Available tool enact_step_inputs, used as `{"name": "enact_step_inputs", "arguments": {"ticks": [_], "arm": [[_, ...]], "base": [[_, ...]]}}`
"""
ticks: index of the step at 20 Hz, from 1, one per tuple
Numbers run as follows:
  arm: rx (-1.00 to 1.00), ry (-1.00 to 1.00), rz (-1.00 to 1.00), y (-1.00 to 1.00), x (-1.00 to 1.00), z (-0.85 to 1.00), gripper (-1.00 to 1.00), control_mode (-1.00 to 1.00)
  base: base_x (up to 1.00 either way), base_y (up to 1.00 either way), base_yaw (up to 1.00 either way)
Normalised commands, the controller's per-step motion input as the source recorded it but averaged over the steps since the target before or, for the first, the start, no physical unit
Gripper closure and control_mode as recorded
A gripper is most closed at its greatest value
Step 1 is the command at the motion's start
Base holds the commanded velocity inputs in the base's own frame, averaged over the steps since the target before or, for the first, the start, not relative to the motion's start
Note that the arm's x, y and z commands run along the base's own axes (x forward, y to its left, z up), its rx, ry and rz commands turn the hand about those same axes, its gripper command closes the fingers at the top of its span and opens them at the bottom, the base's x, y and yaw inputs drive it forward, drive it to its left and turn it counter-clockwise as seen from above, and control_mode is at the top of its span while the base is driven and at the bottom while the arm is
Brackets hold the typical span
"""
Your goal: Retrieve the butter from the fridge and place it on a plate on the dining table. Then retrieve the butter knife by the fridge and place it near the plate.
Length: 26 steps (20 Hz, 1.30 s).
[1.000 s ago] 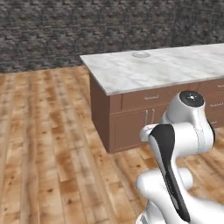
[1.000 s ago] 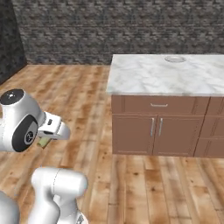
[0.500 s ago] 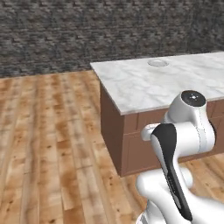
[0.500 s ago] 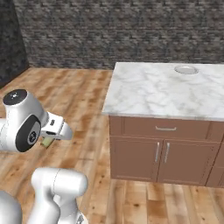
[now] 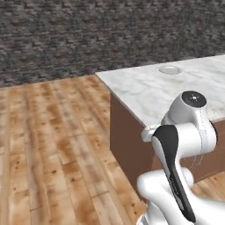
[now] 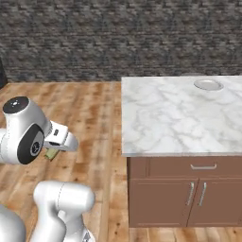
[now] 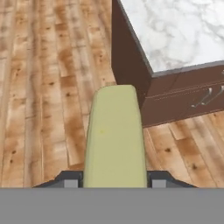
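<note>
Hand view shows you the pale yellow-olive butter stick clamped between the two dark claw tips, safe for the ride; the round light-grey plate waits on the white marble dining table, well apart.

A dark grey stone wall runs across the far side of the room. A wooden plank floor in warm brown tones stretches from the wall toward the near edge.

The plate sits on the dining table (far side), above wood floor.
</note>
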Motion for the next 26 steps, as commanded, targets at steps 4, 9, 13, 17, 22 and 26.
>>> {"name": "enact_step_inputs", "arguments": {"ticks": [4, 9, 13, 17, 22, 26], "arm": [[0.00, 0.00, 0.00, 0.00, 0.00, 0.00, 1.00, 1.00], [0.00, 0.00, 0.00, 0.00, 0.00, 0.00, 1.00, 1.00], [0.00, 0.00, 0.00, 0.00, 0.00, 0.00, 1.00, 1.00], [0.00, 0.00, 0.00, 0.00, 0.00, 0.00, 1.00, 1.00], [0.00, 0.00, 0.00, 0.00, 0.00, 0.00, 1.00, 1.00], [0.00, 0.00, 0.00, 0.00, 0.00, 0.00, 1.00, 1.00]], "base": [[0.87, 1.00, -0.27], [0.82, 1.00, -0.33], [0.83, 1.00, -0.44], [0.89, 1.00, -0.48], [0.82, 1.00, -0.50], [0.68, 1.00, -0.53]]}}
